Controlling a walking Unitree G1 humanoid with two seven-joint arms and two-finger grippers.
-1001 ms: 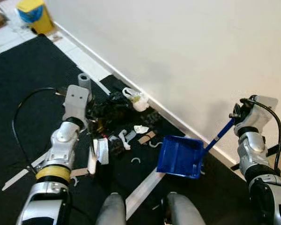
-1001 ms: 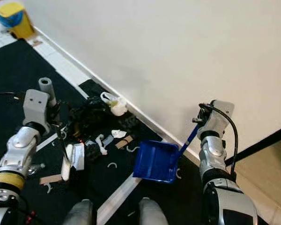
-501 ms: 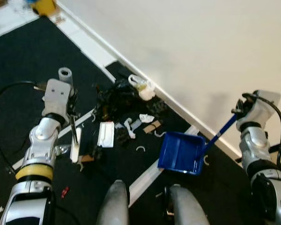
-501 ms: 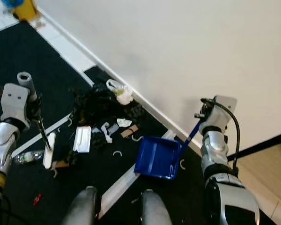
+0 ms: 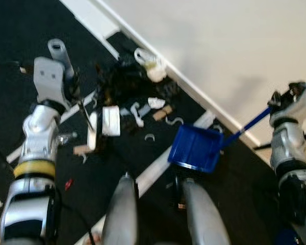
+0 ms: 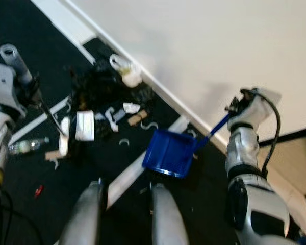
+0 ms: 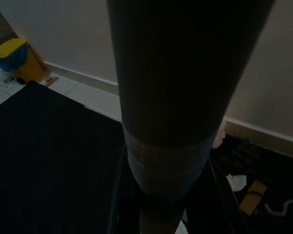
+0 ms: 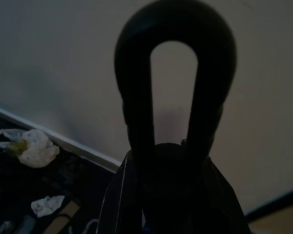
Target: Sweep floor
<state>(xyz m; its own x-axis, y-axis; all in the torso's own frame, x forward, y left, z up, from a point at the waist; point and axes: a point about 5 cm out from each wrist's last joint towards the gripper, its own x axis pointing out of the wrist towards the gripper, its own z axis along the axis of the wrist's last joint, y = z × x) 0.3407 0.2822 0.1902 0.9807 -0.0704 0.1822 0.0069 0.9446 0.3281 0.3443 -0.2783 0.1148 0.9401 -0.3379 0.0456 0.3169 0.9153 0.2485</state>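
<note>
My left gripper [image 5: 67,88] is shut on the grey broom handle [image 5: 56,50]; the handle looms as a dark cylinder [image 7: 176,97] in the left wrist view. The white broom head [image 5: 93,138] rests on the black floor against a flat white box [image 5: 111,121]. A heap of dark rubbish [image 5: 125,84], with a white plastic bag [image 5: 152,69] and scraps of paper and card, lies by the baseboard. My right gripper [image 5: 276,102] is shut on the blue dustpan handle, whose loop [image 8: 176,87] shows in the right wrist view. The blue dustpan [image 5: 196,149] sits tilted, right of the heap.
The white wall [image 5: 234,46] and baseboard run diagonally behind the rubbish. A white strip [image 5: 155,173] crosses the black floor between my legs [image 5: 123,214]. A plastic bottle [image 6: 23,147] and a small red thing [image 5: 68,184] lie left of the broom. A yellow bin [image 7: 19,61] stands far along the wall.
The camera has tilted down and shifted. The broom head swung away to the left of the white box, then came back against it. The dustpan stays by the baseboard.
</note>
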